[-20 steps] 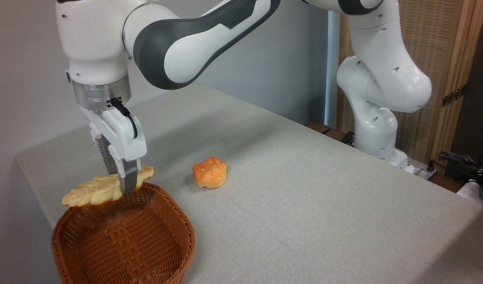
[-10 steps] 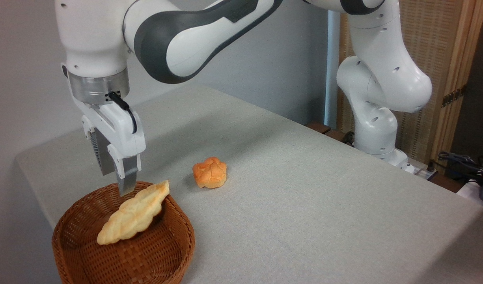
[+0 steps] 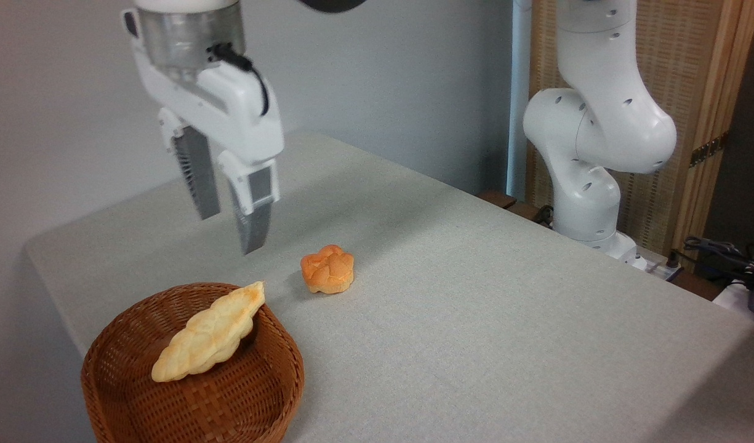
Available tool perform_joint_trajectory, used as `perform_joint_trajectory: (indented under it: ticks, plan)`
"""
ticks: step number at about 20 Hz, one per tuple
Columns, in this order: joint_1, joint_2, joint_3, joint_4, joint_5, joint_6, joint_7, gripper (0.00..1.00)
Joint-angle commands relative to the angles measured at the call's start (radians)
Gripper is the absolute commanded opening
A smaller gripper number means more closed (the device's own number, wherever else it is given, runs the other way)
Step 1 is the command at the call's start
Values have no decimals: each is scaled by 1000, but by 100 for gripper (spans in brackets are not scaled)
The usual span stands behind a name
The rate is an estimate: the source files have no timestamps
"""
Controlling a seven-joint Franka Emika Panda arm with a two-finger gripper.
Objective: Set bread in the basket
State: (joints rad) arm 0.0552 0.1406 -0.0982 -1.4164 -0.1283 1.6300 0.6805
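- Camera view, largest first: the table (image 3: 475,295) fills most of the frame under a grey cloth, and the arm's white base stands at the upper right, well away from everything that matters.
- The gripper (image 3: 229,231) hangs in the upper left, fingers spread apart and holding nothing, well above the table.
- The basket (image 3: 136,406) sits in the lower left, partly cut off by the frame's bottom edge; a knock from a descending arm could likely shove it off the near side.
- The bread (image 3: 207,332) lies in the basket, slanted, its upper tip propped on the rim; a nudge might tip it out.
- The small bun (image 3: 327,269) rests on the cloth just right of the basket and could be mistaken for the target.
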Motion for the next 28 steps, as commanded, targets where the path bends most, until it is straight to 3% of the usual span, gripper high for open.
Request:
perform_joint_trajectory:
  ticks: [1,8,10,12,28]
  plan:
    - [6,-182,-8,-249,74,17,65,100]
    - [-5,-242,-6,-337,91,18,68,100]
    - [-17,-246,0,-337,133,16,59,100]
    - [-26,-243,5,-331,142,18,57,100]
    - [-25,-187,29,-214,98,-4,59,100]
